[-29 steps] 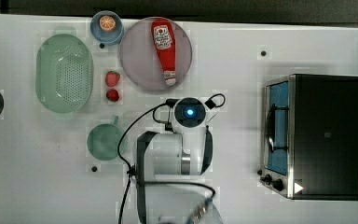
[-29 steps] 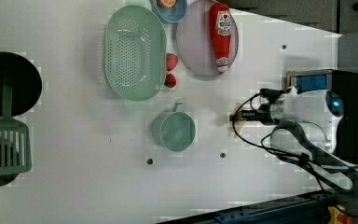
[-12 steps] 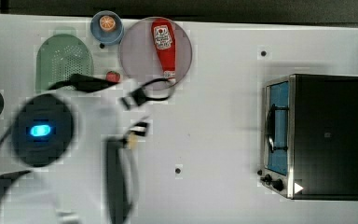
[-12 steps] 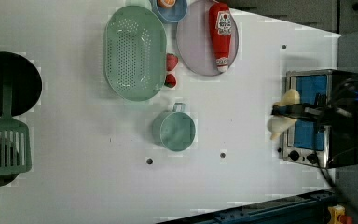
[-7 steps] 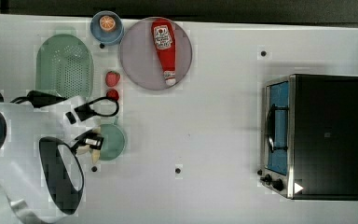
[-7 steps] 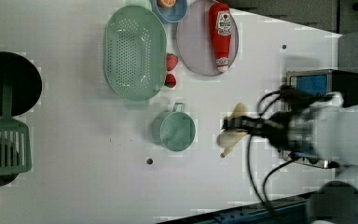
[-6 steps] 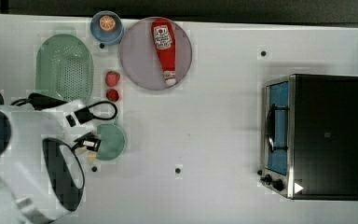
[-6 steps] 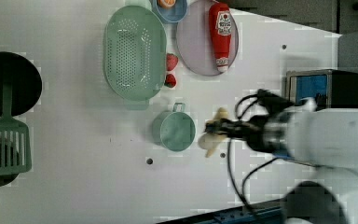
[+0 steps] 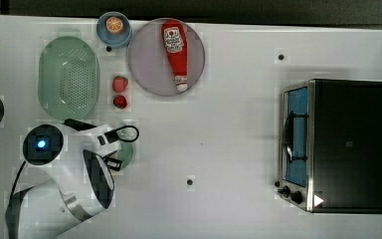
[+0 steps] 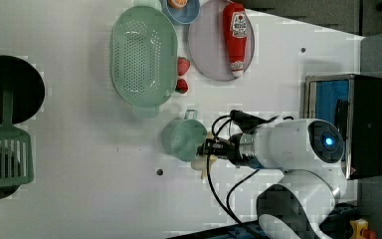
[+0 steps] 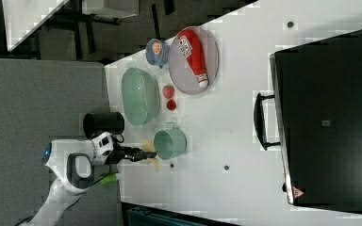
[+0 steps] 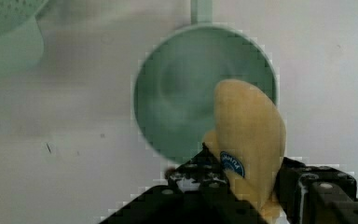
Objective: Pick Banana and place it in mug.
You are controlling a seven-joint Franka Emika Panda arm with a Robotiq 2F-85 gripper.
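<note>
Banana clamped in the hand, poised right at the rim of the mug, beside the basket.

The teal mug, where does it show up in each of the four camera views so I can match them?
Top view: the mug is lower left, mostly under the arm.
Left view: the mug is at the centre, below the basket.
Right view: the mug is centre left, below the basket.
Wrist view: the mug is central, behind the gripped banana.
Shared landmark: the basket.
</note>
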